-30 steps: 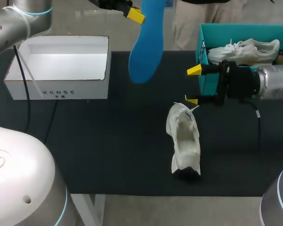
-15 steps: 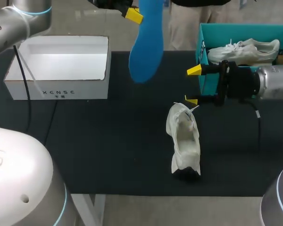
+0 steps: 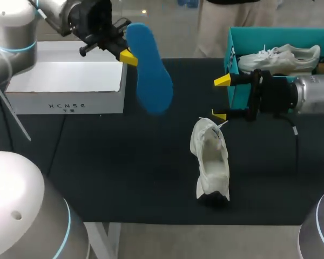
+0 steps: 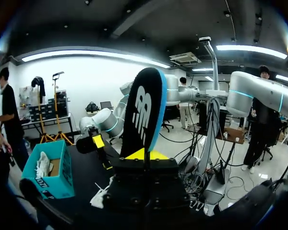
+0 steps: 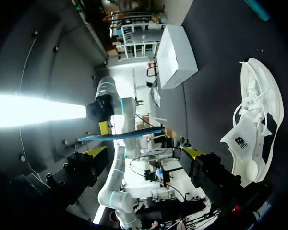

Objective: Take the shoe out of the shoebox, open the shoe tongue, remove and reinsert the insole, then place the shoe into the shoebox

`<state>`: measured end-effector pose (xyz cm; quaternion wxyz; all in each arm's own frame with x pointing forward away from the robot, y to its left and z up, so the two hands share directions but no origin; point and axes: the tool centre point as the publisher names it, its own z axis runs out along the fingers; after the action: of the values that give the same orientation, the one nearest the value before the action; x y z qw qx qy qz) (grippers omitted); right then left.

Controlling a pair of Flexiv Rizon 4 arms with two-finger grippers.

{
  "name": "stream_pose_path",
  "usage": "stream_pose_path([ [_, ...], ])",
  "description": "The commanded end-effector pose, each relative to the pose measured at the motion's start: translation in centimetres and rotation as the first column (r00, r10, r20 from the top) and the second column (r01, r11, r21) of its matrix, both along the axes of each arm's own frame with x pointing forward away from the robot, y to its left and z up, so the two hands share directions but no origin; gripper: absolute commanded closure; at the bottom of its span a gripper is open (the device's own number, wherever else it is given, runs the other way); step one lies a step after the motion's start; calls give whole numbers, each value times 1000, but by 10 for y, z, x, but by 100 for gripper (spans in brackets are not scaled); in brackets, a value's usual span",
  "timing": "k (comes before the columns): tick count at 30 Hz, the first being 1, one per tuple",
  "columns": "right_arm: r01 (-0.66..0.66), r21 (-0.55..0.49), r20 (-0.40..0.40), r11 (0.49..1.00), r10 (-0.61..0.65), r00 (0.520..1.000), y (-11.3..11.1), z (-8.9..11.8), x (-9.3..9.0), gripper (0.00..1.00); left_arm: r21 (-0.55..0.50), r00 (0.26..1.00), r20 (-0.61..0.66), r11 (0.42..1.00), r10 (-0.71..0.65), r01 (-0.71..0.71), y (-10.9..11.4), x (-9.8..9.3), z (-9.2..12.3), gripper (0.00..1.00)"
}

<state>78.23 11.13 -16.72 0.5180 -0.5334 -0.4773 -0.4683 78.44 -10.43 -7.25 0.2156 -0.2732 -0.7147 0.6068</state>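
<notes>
Black counter point(image 3: 124, 162) carrying white sneaker point(image 3: 210, 162), opening facing up for access. Left pincer point(image 3: 124, 54) clamping blue insole point(image 3: 150, 73) aloft, clear of sneaker. Right pincer point(image 3: 221, 98) gaping empty beside sneaker, probably for steadying.

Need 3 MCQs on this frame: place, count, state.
1. Where is the blue insole? A) inside the shoe on the table B) in the air, in the left hand C) in the teal shoebox
2. How many white shoes show? A) one B) two C) three
3. The right hand is: A) open, empty B) shut on the shoe C) shut on the insole

1 B: the left hand grips it in mid-air.
2 B: a shoe on the table, another shoe in the teal shoebox.
3 A: its yellow tips stand apart, nothing between.
</notes>
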Motion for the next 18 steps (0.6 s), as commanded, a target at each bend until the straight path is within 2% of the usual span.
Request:
stream_pose_path([
  [1, 2, -2, -1, 1000, -2, 1000, 1, 0, -1, 0, -139, 977, 111, 977, 180, -164, 12, -22, -12, 100],
  [6, 2, -2, -1, 1000, -2, 1000, 1, 0, -1, 0, -254, 930, 198, 932, 311, -258, 21, -34, -25, 100],
  [18, 2, -2, -1, 1000, -2, 1000, 1, 0, -1, 0, -254, 930, 198, 932, 311, -258, 21, -34, -25, 100],
])
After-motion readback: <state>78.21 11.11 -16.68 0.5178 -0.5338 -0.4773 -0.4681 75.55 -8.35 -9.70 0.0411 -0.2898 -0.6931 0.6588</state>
